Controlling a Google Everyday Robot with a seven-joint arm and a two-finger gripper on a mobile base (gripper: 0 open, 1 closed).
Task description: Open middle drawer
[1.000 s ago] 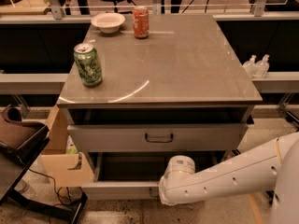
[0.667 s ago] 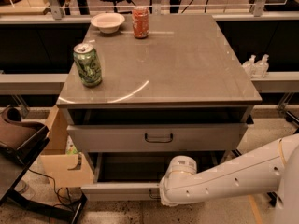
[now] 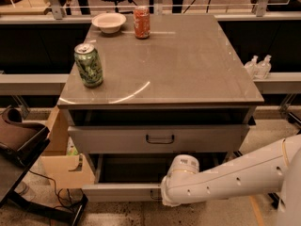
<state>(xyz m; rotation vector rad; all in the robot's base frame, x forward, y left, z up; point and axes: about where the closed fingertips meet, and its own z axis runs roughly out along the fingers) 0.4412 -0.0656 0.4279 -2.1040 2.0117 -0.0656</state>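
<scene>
**Reaching low at the middle drawer's front**

Reading the labels goes badly: the green can (image 3: 88,65) at 9 o'clock on the cabinet top (image 3: 188,65) carries pale markings that cannot be read. The orange-red can (image 3: 141,21) near 12 o'clock shows only illegible light lettering. A pale bowl (image 3: 108,21) sits at 11 o'clock, just beside that can.

Below, the top drawer (image 3: 117,140) stands slightly out. The middle drawer (image 3: 117,192) beneath it stands further out, its dark inside showing. Its handle is mostly covered by the white arm (image 3: 235,178), which enters from 4 o'clock.

The gripper (image 3: 162,197) sits at the centre of that drawer's front, hidden behind the wrist; open or closed, I cannot tell.

Two clear bottles (image 3: 259,66) stand at 3 o'clock. A cardboard box (image 3: 59,161) sits at 8 o'clock.
</scene>
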